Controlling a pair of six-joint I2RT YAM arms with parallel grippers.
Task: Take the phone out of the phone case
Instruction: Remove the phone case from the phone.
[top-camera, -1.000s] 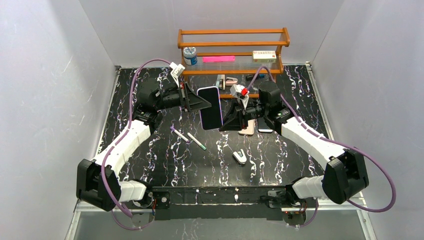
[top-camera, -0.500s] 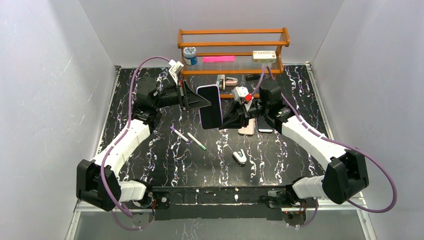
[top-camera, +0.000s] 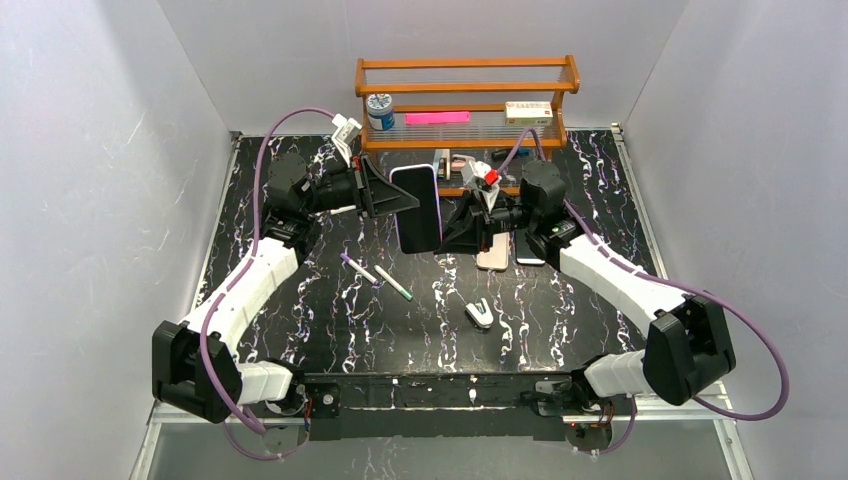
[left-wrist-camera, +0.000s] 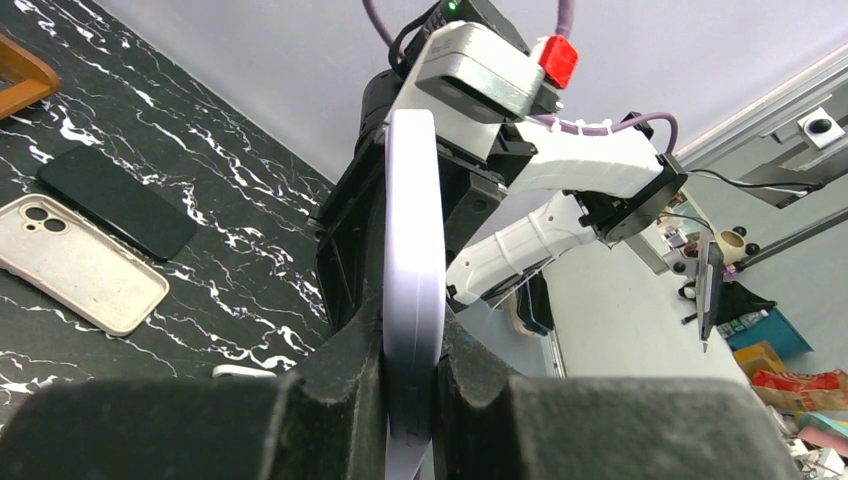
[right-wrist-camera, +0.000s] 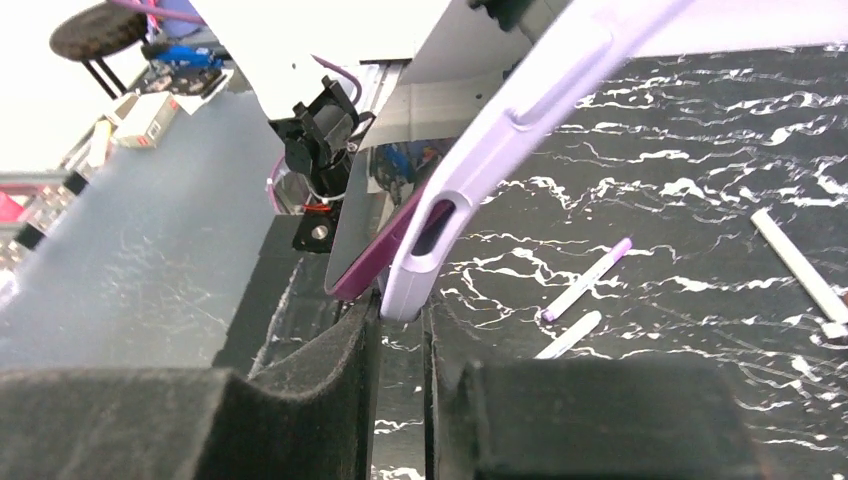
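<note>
Top external view has the left gripper (top-camera: 398, 200) reaching in from the counter's left edge, its jaws clamped across the left long side of the phone case (top-camera: 438, 205). The case hangs in the air over the far middle of the counter (top-camera: 310, 330) with the phone (top-camera: 417, 212) seated in it, screen turned up toward that camera. The long axis runs from the far edge toward the near edge, leaning slightly; which end is the top cannot be told. To the right, the right gripper (top-camera: 457, 228) pinches a lilac corner of the case, and the right wrist view shows the lip there parted from the phone's body. Two failures look likely. The thin lip may slip out of that pinch. Or the phone may pop free and drop to the counter, since the left clamp may be holding mostly case.
</note>
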